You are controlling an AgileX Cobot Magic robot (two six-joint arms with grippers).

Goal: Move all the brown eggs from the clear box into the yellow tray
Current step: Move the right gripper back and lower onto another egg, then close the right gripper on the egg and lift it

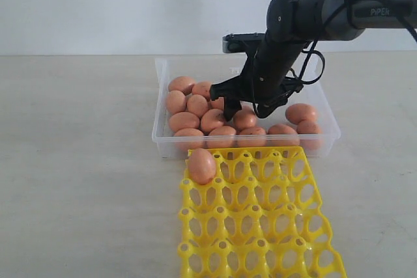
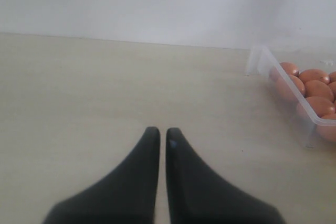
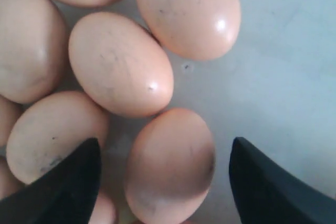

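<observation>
**Second egg pick: pre-grasp**

Right tool (image 3: pixel 164 145) wide open, straddling a brown egg (image 3: pixel 170 166) in the clear box (image 1: pixel 163 136) — nothing gripped yet. One egg (image 1: pixel 202 165) sits in a corner cup of the yellow tray (image 1: pixel 260 226); the rest lie in the box. Next: lower slightly, close gently, lift straight up. Left tool (image 2: pixel 163 132) closed, empty, over the counter (image 2: pixel 79 87).

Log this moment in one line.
right gripper: open over egg in clear box | left gripper: shut, apart from box | yellow tray: one brown egg
</observation>
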